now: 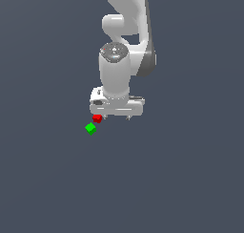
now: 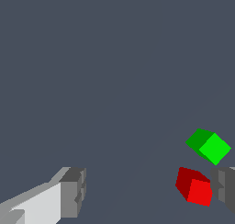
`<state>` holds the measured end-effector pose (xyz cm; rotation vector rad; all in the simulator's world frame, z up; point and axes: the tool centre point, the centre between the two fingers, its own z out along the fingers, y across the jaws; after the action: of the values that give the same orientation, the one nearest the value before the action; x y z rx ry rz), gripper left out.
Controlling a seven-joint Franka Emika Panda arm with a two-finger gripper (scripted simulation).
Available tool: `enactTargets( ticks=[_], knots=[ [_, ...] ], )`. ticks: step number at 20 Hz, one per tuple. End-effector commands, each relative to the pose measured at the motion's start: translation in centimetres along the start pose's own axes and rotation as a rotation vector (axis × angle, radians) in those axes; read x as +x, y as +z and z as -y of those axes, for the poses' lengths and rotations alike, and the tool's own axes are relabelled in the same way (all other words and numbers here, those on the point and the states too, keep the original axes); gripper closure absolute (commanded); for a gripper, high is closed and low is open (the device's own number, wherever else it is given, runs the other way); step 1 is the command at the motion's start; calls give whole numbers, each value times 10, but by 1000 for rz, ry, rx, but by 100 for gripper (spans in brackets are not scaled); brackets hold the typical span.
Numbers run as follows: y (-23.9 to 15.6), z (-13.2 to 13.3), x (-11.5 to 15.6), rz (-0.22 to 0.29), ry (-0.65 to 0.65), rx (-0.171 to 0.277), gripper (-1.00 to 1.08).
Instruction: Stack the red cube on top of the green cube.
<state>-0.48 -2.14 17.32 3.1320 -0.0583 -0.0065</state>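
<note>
The red cube point(image 1: 97, 118) rests on the grey floor just under one end of my white gripper point(image 1: 116, 117). The green cube point(image 1: 90, 128) lies close beside it, nearer the camera and toward the exterior view's left, with a small gap between the two. In the wrist view my gripper point(image 2: 149, 191) is open wide. The red cube point(image 2: 195, 187) sits on the floor below the fingers, off toward one grey finger point(image 2: 225, 186) and far from the other finger point(image 2: 73, 191). The green cube point(image 2: 209, 146) lies just beyond the red one, outside the fingers.
Plain dark grey floor point(image 1: 181, 179) surrounds the cubes. My white arm point(image 1: 126, 31) rises above the gripper and hides the ground behind it.
</note>
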Motion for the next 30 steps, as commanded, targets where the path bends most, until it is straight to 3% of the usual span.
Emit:
enactTargets(
  ticks=[1,10,23,30],
  knots=[
    [0,0,0,0,0,0,-92],
    [14,-18,-12,0,32,1,-92],
    [77,-95,-75,-2,180,5,-92],
    [100,-120,-99,-3,230,7,-92]
  ],
)
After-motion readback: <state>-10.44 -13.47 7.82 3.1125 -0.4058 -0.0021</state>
